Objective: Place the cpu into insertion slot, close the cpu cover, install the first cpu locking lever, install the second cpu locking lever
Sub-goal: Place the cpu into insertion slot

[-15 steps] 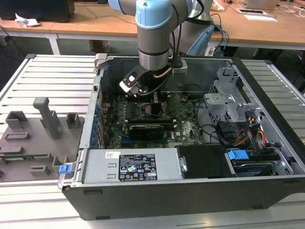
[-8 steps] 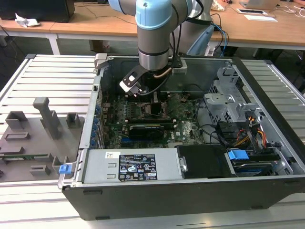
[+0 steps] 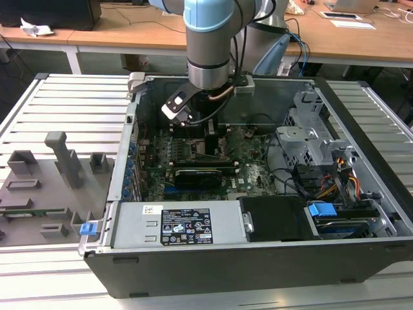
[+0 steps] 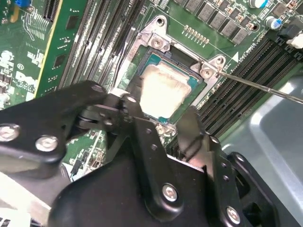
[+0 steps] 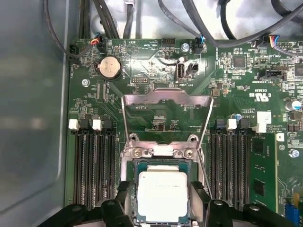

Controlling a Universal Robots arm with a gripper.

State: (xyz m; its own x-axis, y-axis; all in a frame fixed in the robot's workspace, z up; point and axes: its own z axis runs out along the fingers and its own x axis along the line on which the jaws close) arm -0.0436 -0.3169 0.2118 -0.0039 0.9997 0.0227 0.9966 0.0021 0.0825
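Observation:
The cpu [image 5: 162, 196] [image 4: 165, 90], silver top with a greenish edge, lies flat in the insertion slot [image 5: 163, 152] [image 4: 158, 42] on the motherboard. My gripper [image 5: 162, 191] [image 4: 158, 116] hovers just over it, open, with one black finger [image 5: 122, 201] on each side of the chip and a small gap to both. The cpu cover [image 5: 165, 97] is swung back and stands open behind the slot. A thin locking lever [image 5: 207, 123] [image 4: 260, 87] sticks up, unlatched, beside the slot. In the exterior view the gripper [image 3: 211, 139] reaches down into the open computer case.
Long black memory slots [image 5: 94, 165] [image 5: 229, 165] flank the socket. A coin cell [image 5: 109, 67] and cables [image 5: 213, 28] lie beyond the cover. Inside the case [image 3: 129, 129] are a black card [image 3: 203, 175], a power supply [image 3: 187, 226] and a drive cage [image 3: 316, 135]. Grey fixtures [image 3: 58, 161] stand outside.

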